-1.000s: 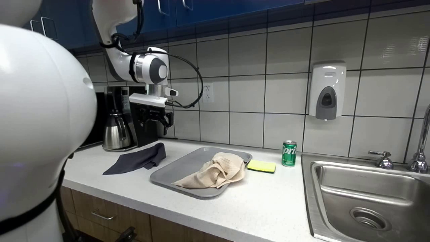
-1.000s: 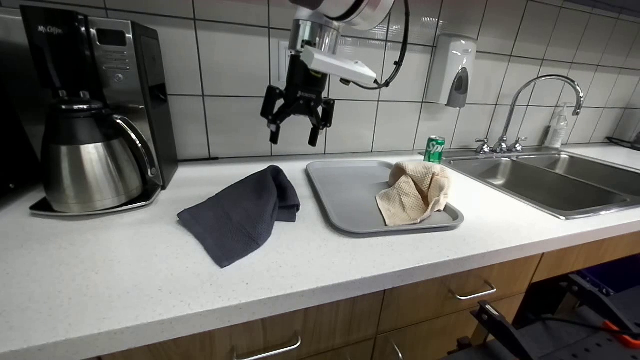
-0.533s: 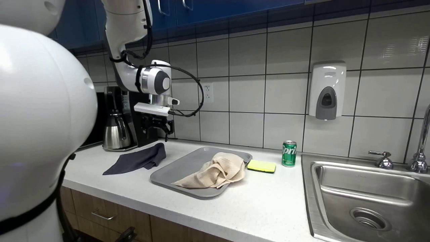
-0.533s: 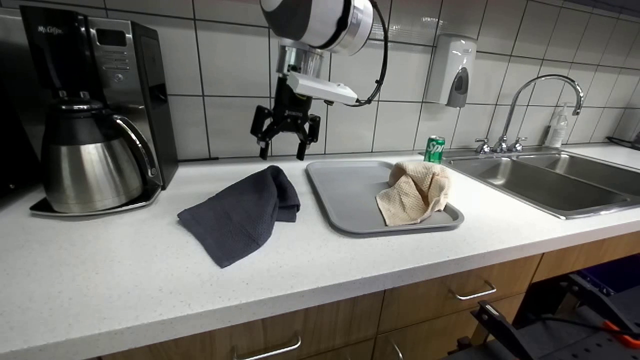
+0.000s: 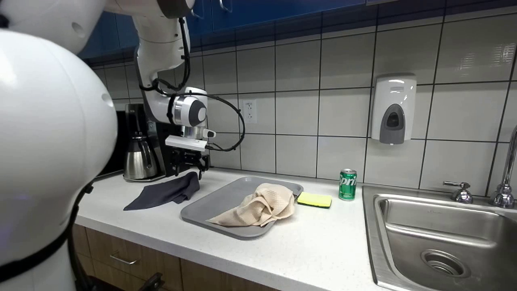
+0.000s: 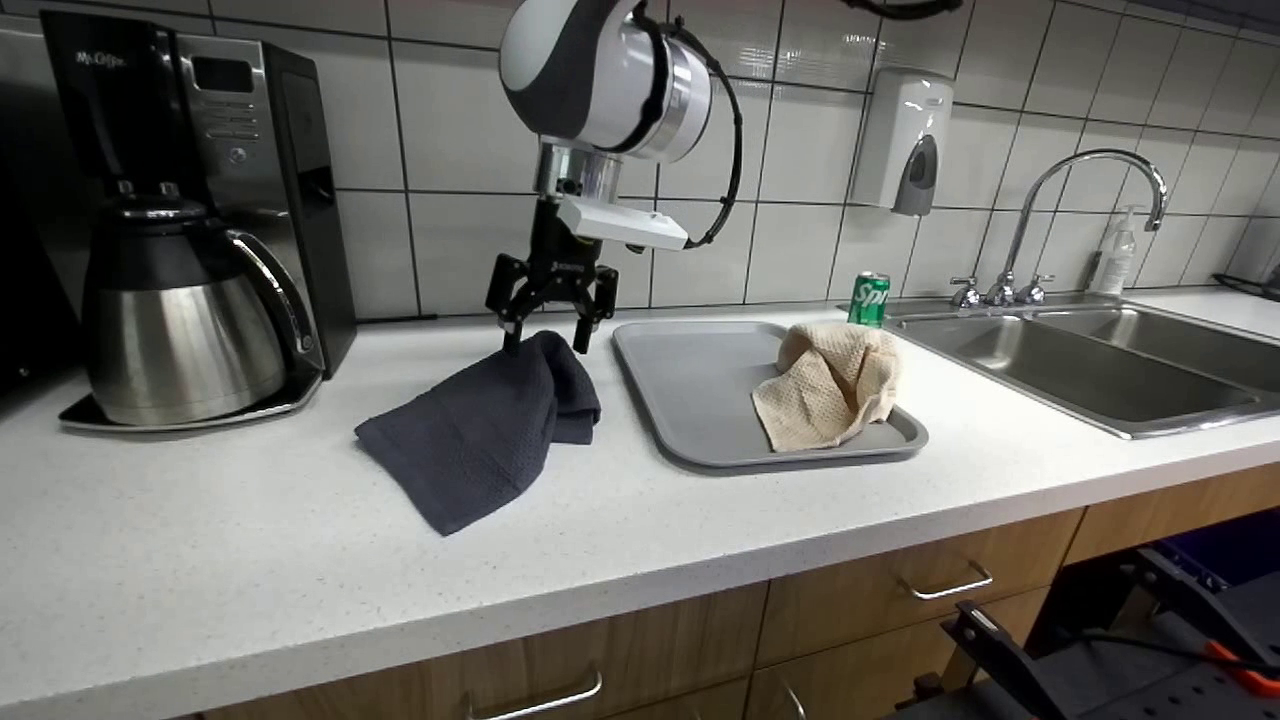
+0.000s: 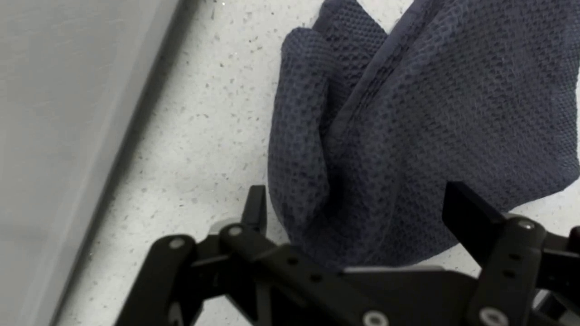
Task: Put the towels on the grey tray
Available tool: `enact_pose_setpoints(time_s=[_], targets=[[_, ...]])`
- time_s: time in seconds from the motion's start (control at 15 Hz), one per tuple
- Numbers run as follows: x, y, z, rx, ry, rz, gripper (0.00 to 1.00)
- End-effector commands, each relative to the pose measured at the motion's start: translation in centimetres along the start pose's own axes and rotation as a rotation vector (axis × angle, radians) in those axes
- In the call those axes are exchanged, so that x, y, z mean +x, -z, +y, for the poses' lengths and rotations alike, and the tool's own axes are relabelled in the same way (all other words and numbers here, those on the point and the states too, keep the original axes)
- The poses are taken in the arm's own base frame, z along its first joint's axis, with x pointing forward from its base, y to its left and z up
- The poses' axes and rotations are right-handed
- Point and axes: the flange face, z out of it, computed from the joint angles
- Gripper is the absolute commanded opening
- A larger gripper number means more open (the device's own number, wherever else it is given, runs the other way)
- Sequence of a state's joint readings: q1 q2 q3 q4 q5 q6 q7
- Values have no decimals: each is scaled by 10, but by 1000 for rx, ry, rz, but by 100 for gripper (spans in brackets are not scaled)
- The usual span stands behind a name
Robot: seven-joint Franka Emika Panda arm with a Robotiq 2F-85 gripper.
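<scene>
1. The black two-fingered hand (image 7: 356,199) is spread wide, holding nothing.
2. The dark-navy waffle-weave cloth towel (image 6: 480,430) lies right below it on the white speckled tabletop (image 6: 300,560), near the grey rectangular tray (image 6: 695,395); in the wrist view its raised fold (image 7: 300,136) runs crosswise to the closing line, likely pinchable.
3. The beige waffle-weave towel (image 6: 830,385) rests on the tray.
4. Legible: "Spr" on the green can (image 6: 869,299), "Mr. Coffee" on the black-and-silver coffee maker (image 6: 245,185).

A black-and-silver coffee maker (image 6: 240,180) stands left on the white worktop (image 6: 250,540); right, a green cylindrical can (image 5: 347,185) between a flat yellow sponge (image 5: 314,199) and a steel sink (image 5: 438,219).
</scene>
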State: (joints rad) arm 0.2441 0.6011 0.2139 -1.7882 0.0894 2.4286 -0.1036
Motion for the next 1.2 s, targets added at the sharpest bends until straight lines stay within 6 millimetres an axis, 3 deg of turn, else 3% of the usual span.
enact_pose_setpoints(time_s=[0.0,0.6,0.93,1.0,1.07,1.13], targets=[[14,-8,-1,17,46,4,100],[22,-46,-4,19,77,-23,100],[26,-40,-8,22,82,-16,100],[26,-38,-10,22,83,-12,97],[27,-36,-11,20,86,-8,74],[27,-36,-12,19,89,-7,73]])
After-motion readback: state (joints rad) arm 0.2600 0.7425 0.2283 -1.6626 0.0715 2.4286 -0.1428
